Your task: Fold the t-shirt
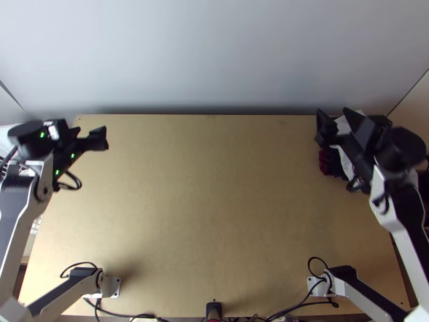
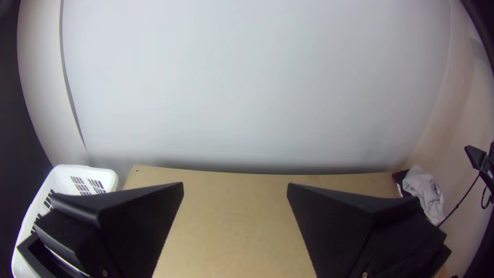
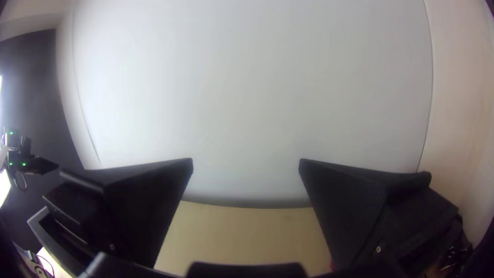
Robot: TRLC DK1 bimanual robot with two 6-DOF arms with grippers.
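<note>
Basket (image 2: 67,171) first, white and slotted, sitting just off the left side of the wooden table (image 1: 214,204). Next along, here's the left gripper (image 1: 88,134), up by the table's far left corner, its two wide black fingers well apart, wall and tabletop showing through the gap. Across the middle we go, bare wood all the way, with a black device (image 1: 214,310) at the near edge and dark cables (image 1: 284,297) running along beside it. Over on the right, the right gripper (image 1: 334,115) hangs high near the far right corner, and its fingers are spread wide too! And there's the laundry: white cloth (image 1: 345,155) bunched up at that corner, dark red cloth (image 1: 327,162) crumpled against it, the right gripper partly covering the pile from above. Which piece is the t-shirt? Can't tell from the way they're heaped.
</note>
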